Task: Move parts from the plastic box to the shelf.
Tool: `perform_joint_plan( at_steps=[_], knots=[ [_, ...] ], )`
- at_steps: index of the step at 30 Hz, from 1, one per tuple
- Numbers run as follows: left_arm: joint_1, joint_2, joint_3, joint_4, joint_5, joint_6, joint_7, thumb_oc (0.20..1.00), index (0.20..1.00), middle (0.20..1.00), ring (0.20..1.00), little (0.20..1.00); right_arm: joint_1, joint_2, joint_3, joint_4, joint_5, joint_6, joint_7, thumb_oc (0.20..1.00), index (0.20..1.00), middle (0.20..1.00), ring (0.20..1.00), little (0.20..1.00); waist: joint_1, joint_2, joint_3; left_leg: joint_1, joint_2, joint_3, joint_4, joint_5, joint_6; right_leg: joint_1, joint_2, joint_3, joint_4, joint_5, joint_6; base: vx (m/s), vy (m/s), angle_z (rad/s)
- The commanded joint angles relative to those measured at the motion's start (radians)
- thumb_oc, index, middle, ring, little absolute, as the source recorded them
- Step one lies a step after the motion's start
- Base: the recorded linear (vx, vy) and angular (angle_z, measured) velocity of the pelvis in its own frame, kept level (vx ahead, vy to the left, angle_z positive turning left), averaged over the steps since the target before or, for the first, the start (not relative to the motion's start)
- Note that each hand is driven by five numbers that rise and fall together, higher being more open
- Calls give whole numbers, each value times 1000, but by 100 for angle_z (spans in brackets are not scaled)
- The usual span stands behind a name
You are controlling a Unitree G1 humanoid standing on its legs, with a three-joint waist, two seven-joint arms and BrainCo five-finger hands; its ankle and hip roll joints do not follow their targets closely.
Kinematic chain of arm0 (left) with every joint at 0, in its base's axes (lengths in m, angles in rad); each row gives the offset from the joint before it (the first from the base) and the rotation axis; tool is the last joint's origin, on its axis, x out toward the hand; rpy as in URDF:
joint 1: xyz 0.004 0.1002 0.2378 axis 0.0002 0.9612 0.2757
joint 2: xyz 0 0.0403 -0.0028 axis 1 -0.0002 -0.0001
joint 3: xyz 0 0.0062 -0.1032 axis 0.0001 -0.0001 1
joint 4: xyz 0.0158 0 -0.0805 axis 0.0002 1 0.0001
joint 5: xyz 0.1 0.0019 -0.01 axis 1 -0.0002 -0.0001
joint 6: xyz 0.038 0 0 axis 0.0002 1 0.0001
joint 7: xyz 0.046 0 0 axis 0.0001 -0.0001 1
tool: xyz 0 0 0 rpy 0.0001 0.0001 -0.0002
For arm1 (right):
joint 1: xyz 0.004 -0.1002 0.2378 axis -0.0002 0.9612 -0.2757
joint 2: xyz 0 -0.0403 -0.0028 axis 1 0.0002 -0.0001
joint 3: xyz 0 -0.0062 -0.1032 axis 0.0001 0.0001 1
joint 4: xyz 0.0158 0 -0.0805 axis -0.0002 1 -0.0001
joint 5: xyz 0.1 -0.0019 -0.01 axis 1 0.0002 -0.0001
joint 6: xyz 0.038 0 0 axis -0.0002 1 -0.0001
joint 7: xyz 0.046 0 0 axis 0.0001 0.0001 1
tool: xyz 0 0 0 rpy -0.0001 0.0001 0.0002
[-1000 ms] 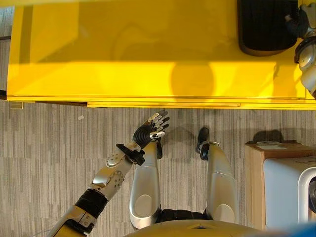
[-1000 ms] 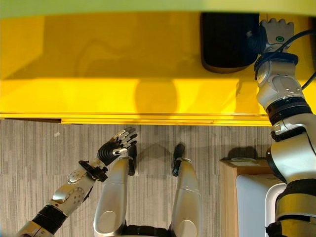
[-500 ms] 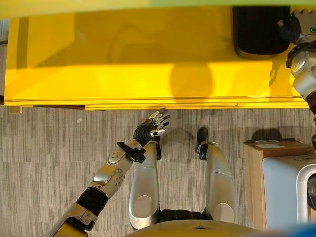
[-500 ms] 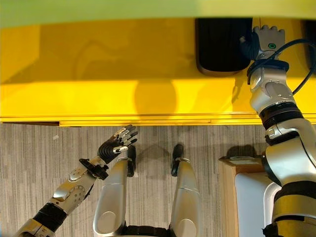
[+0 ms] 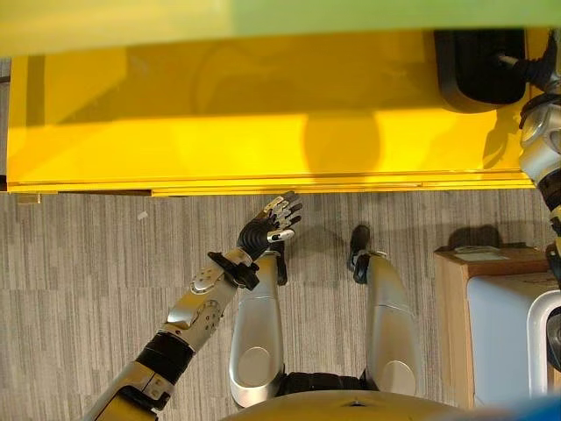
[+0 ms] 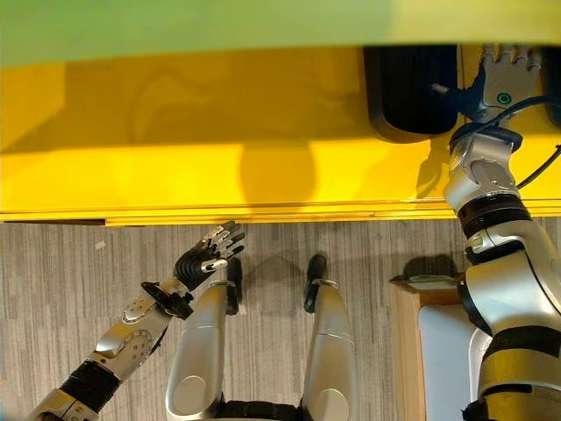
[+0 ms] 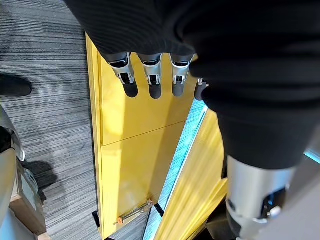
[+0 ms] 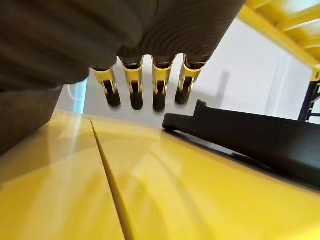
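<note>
Now placing step looked done: black part (image 6: 410, 92) lay on yellow shelf (image 5: 263, 132) near its far right corner. My right robot hand (image 6: 501, 74) beside it, fingers straight, empty. Left robot hand (image 5: 267, 230) relaxed, empty. Next: withdraw right arm, back to box.

I am finding no text, number or sign that I can read. A pale label is lying on the cardboard box (image 5: 491, 256) at my right, but its print is too small for me to make out.
</note>
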Motion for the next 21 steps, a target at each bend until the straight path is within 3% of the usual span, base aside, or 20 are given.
perform_joint_plan(
  at_steps=[1,13,15,21],
  knots=[
    [29,-37,-32,-59,-7,-49,1,1000,1000,1000,1000,1000,40,-38,-12,14,-59,-2,-65,1000,1000,1000,1000,1000,1,36,-31,-3,32,34,30,-36,45,48,4,-16,-27,-21,28,0,0,0],
    [31,-49,-36,-35,-20,-69,-15,1000,1000,1000,1000,1000,50,-44,-41,-113,-9,-190,-205,1000,1000,1000,1000,1000,-7,43,-31,19,27,42,10,-28,43,65,0,-12,-54,-14,32,0,0,0],
    [31,-54,-36,-36,-25,-71,-8,1000,1000,1000,1000,1000,53,-36,-67,-180,24,-270,-236,1000,1000,1000,1000,1000,-11,46,-31,28,26,46,5,-28,42,69,-2,-10,-56,-14,33,5,31,-5],
    [31,-65,-33,-47,-32,-64,14,1000,1000,1000,1000,1000,73,-15,-133,-362,89,-316,-245,1000,1000,1000,1000,1000,-23,52,-31,40,24,51,3,-30,40,72,-5,0,-53,-19,34,7,23,-1]
  ],
)
